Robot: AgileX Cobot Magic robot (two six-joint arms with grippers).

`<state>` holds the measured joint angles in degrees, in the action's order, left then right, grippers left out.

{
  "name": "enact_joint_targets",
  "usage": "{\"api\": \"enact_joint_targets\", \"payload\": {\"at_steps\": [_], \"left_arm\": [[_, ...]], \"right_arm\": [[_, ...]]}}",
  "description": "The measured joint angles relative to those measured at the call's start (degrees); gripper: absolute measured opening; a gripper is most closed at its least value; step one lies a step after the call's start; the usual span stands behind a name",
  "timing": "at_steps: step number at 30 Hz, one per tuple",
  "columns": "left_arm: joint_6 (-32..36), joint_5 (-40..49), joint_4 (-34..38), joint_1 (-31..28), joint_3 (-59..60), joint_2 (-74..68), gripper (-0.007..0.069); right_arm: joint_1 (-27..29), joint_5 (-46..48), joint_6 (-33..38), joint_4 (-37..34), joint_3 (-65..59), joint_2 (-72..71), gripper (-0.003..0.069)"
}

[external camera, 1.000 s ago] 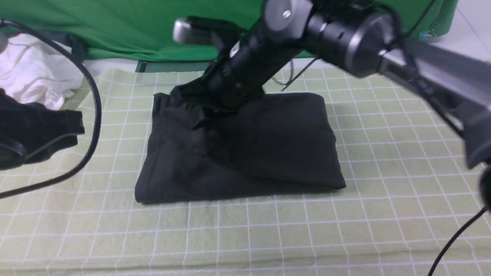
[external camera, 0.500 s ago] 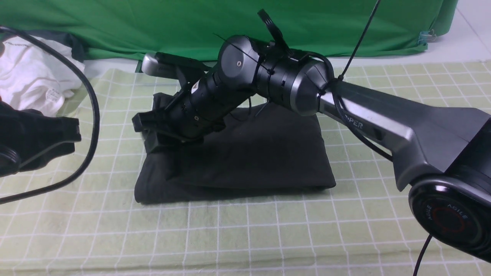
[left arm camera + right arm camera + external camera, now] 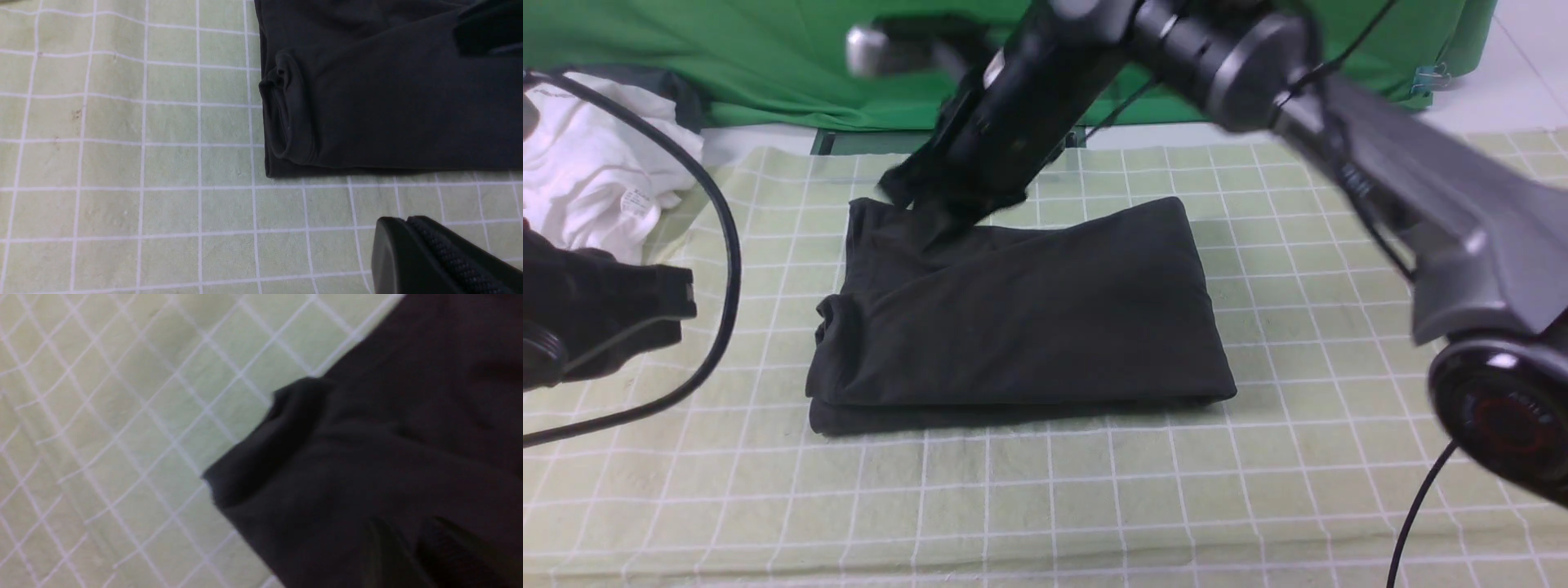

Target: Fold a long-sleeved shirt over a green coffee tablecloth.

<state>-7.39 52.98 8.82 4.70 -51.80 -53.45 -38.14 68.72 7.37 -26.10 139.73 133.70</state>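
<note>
black long-sleeved shirt [image 3: 1029,318] folded on green coffee tablecloth [image 3: 1094,490]; left tool [image 3: 402,228] pressed together; right tool [image 3: 947,214] blurred, state unclear

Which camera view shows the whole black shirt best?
The front view: nearly the whole folded long-sleeved shirt shows on the tablecloth. The left wrist view gives only one end; the right wrist view, a blurred corner.
</note>
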Motion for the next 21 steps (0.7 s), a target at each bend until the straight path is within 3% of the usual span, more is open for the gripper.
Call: {"api": "enact_joint_targets", "payload": {"at_steps": [3, 11, 21], "left_arm": [[0.0, 1.3, 0.0, 0.0, 0.0, 0.0, 0.0011], [0.1, 4.0, 0.1, 0.0, 0.0, 3.5, 0.0011], [0.1, 4.7, 0.2, 0.0, 2.1, 14.2, 0.0011]], "right_arm": [[2.4, 0.5, 0.2, 2.4, 0.3, -2.8, 0.0024], [7.9, 0.7, 0.8, 12.6, -6.2, -15.7, 0.0006], [15.5, -3.6, 4.6, 13.9, -38.2, -44.6, 0.0004]]}}
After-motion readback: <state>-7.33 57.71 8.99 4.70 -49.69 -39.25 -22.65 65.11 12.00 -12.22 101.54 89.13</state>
